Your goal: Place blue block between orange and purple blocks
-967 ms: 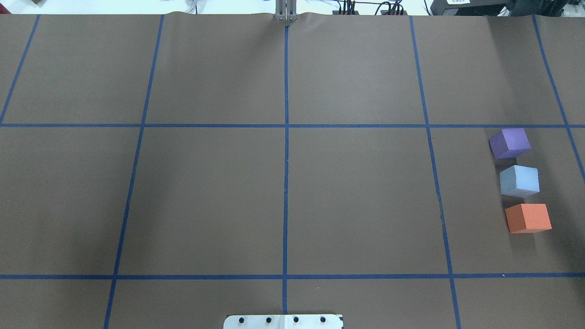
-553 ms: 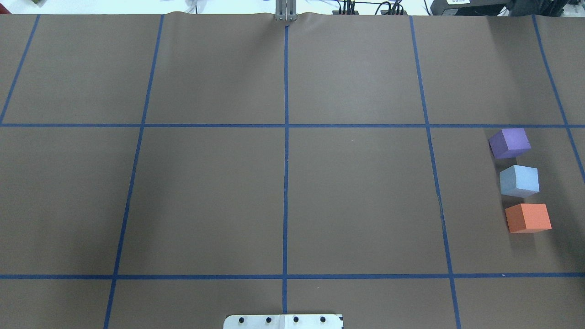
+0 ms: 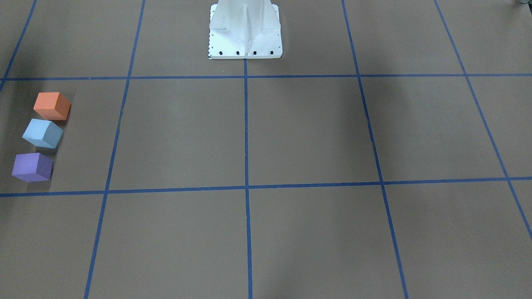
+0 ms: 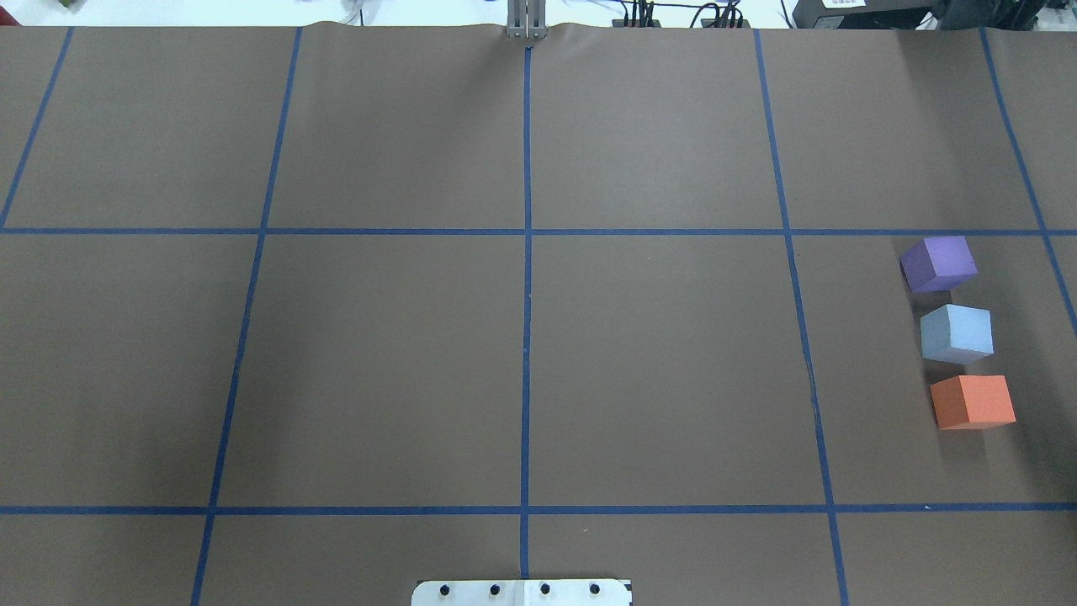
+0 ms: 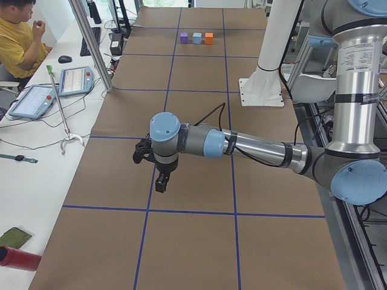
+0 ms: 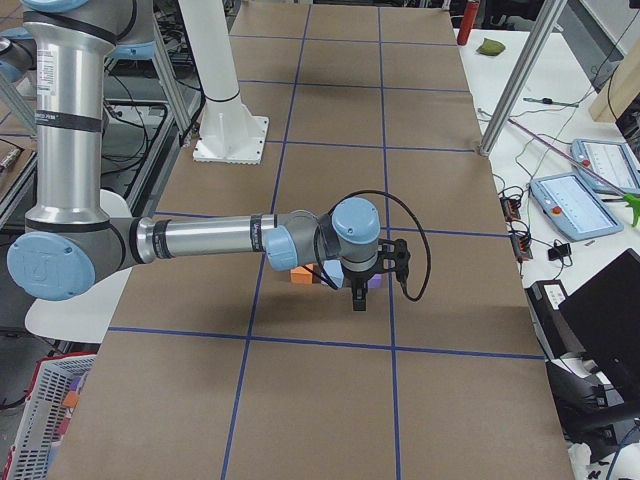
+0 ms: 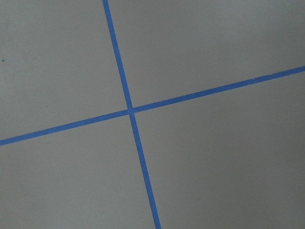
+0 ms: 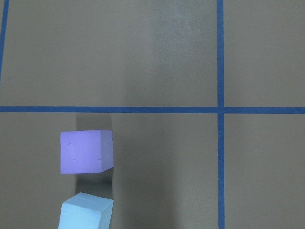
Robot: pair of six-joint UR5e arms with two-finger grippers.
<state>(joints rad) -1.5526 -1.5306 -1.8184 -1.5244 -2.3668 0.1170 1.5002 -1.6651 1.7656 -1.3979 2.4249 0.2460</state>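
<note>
A: Is the job finished?
B: Seems so. On the table point(image 4: 522, 337), the right pincer point(image 6: 358, 297) hangs near the blue block point(image 4: 956, 334), the left pincer point(image 5: 159, 181) well apart from it; released or clenched, I cannot tell. Orange block point(image 4: 973, 402) and purple block point(image 4: 939, 263) flank it, nothing left

No visible change at all.

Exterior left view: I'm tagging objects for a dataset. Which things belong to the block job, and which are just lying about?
Job: blue block, orange block, purple block, in a row at the far end.

Lying about: near control tablet, far control tablet, mouse, grabber stick, red cylinder.
</note>
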